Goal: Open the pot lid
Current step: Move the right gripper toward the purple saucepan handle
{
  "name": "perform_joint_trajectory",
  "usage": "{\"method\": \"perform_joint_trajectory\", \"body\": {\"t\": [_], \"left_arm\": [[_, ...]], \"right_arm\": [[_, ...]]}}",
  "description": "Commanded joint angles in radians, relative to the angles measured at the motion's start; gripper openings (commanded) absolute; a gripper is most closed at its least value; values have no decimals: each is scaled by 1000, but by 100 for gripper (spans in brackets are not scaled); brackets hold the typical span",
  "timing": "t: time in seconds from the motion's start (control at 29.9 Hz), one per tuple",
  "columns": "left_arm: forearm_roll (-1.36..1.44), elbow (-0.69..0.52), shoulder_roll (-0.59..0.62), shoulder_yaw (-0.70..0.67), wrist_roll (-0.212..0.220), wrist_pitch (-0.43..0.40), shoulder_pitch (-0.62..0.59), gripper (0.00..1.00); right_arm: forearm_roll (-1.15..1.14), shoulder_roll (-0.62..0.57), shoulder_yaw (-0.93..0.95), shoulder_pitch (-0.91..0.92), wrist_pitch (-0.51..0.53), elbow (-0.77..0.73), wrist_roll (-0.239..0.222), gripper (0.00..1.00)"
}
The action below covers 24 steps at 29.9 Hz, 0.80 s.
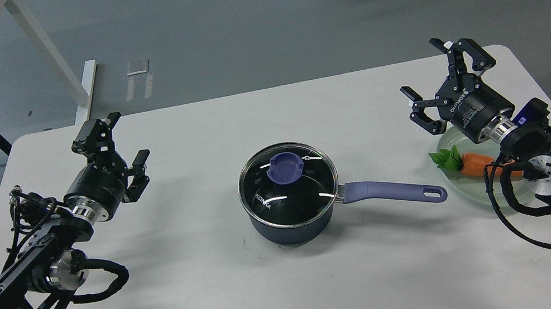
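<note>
A dark navy pot stands at the middle of the white table, its long purple-blue handle pointing right. The clear glass lid with a metal rim lies flat on the pot, and its purple-blue knob sits at the centre. My left gripper hovers open well to the left of the pot, holding nothing. My right gripper is open far to the right, beyond the handle's end, also holding nothing.
A pale green plate with a carrot and green leaves sits under my right arm, just right of the handle's tip. The table ends close behind both grippers. Desk legs and a black frame stand on the floor at the far left.
</note>
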Motion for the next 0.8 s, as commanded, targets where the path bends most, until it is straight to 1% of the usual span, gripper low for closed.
{"method": "perform_joint_trajectory", "body": {"t": [0.0,0.17,0.23,0.37,0.5,0.57,0.6,0.77], "left_arm": [[1,-3,-3,3,-5,2,0,99],[-1,-3,2,5,0,-10,0,99],[-1,0,8,5,4,-12,-2,99],[2,10,25,5,6,-24,-3,99],[13,11,37,6,8,-36,-17,99],[10,11,43,8,8,-50,-23,99],[12,8,43,8,6,-56,-25,99],[13,-15,37,8,4,-61,-25,99]], "right_arm": [[2,0,0,1,-3,0,0,100],[-2,-20,0,4,-1,12,0,100],[-20,-54,0,17,0,26,0,100],[-196,-167,0,59,0,136,0,100],[-461,-310,0,123,2,294,0,100],[-611,-362,-1,161,2,357,0,100],[-723,-383,-8,187,2,389,0,100],[-1177,-398,-112,324,2,463,0,100]]}}
